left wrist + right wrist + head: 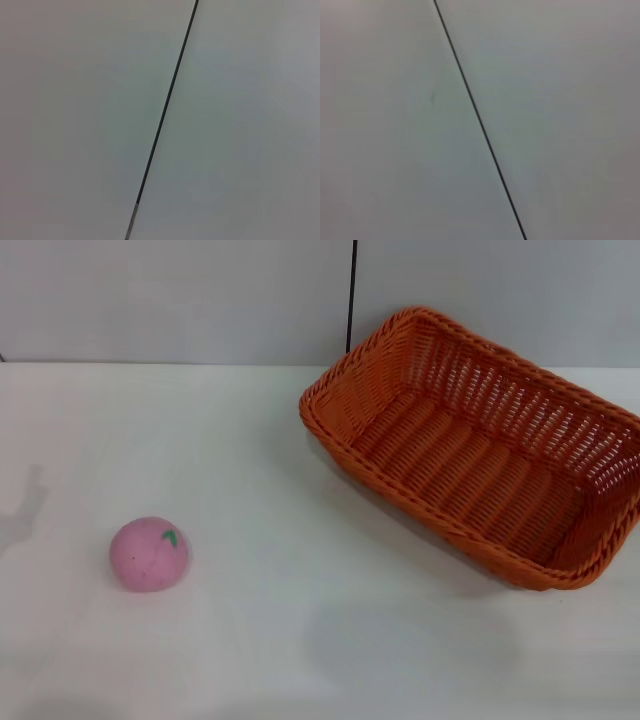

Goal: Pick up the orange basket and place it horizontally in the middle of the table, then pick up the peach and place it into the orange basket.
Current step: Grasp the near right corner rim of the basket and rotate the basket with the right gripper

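The orange basket [478, 450] rests on the white table [300, 620] at the right, turned at an angle, with nothing inside it. On the left near the front lies the pink peach [149, 553], its green leaf mark facing up. Neither gripper appears in the head view. Both wrist views hold only a plain grey wall with a thin dark seam [165, 110] [480, 120].
A grey wall with a vertical dark seam [351, 295] stands behind the table's far edge. Faint shadows fall on the table at the left edge and at the front centre.
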Available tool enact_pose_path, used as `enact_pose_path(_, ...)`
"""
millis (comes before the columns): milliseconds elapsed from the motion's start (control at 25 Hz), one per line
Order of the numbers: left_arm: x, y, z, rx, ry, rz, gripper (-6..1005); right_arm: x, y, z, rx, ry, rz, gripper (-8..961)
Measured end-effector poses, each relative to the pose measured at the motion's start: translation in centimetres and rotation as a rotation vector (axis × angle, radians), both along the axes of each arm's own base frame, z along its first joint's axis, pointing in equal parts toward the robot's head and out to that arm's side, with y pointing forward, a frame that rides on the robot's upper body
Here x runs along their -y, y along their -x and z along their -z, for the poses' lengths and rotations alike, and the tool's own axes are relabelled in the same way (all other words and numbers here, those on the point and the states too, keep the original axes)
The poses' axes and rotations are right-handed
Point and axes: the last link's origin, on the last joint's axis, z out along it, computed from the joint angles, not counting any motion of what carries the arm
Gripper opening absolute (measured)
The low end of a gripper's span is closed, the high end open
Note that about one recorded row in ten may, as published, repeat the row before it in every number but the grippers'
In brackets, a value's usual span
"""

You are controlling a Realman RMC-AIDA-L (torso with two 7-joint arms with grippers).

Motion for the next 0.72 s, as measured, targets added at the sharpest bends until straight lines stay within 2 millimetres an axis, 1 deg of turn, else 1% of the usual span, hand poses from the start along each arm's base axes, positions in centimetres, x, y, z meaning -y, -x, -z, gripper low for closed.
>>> enact_pose_path(40,0.0,0.0,0.0,0.0,-0.001,0.001,809,0.3,-0.1,-0.3,-0.003,0.004,-0.01,642)
enact_pose_path(80,0.0,0.0,-0.1,0.0,-0.004,-0.001,809,0.6,-0.3,-1.3,0.001,0.034,-0.044,642)
enact_pose_path(120,0.0,0.0,-0.1,0.0,-0.004,-0.001,808,0.6,-0.3,-1.3,0.001,0.034,-0.044,642)
enact_pose_path(240,-0.1,0.2,-0.2,0.001,-0.008,-0.01,806,0.8,-0.3,-2.6,0.02,0.126,-0.103,642)
enact_pose_path(280,-0.2,0.2,-0.2,0.001,-0.009,-0.012,805,0.9,-0.2,-3.8,0.022,0.194,-0.144,642)
enact_pose_path(320,-0.2,0.2,-0.2,0.001,-0.009,-0.012,805,0.9,-0.2,-3.8,0.022,0.194,-0.144,642)
enact_pose_path(360,-0.3,0.2,-0.2,0.001,-0.009,-0.012,804,0.9,-0.1,-4.3,0.022,0.219,-0.157,641)
enact_pose_path(440,-0.5,0.1,-0.2,0.001,-0.009,-0.009,803,1.0,0.3,-6.0,0.024,0.298,-0.193,641)
enact_pose_path(480,-0.5,0.1,-0.2,0.001,-0.009,-0.009,802,0.9,0.8,-7.6,0.015,0.38,-0.206,641)
enact_pose_path(520,-0.5,0.1,-0.2,0.001,-0.009,-0.009,802,0.9,0.8,-7.6,0.015,0.38,-0.206,641)
enact_pose_path(600,-0.6,0.1,-0.3,0.001,-0.014,-0.008,800,0.5,1.4,-9.4,0.014,0.477,-0.19,641)
enact_pose_path(640,-0.6,0.1,-0.3,0.001,-0.014,-0.008,800,0.2,1.6,-10.1,0.003,0.53,-0.174,641)
enact_pose_path(680,-0.7,0.1,-0.4,0.002,-0.015,-0.008,799,-0.6,2.3,-11.5,0.004,0.625,-0.135,641)
enact_pose_path(720,-0.7,0.1,-0.4,0.002,-0.015,-0.008,798,-1.2,2.7,-12.0,0.005,0.688,-0.105,641)
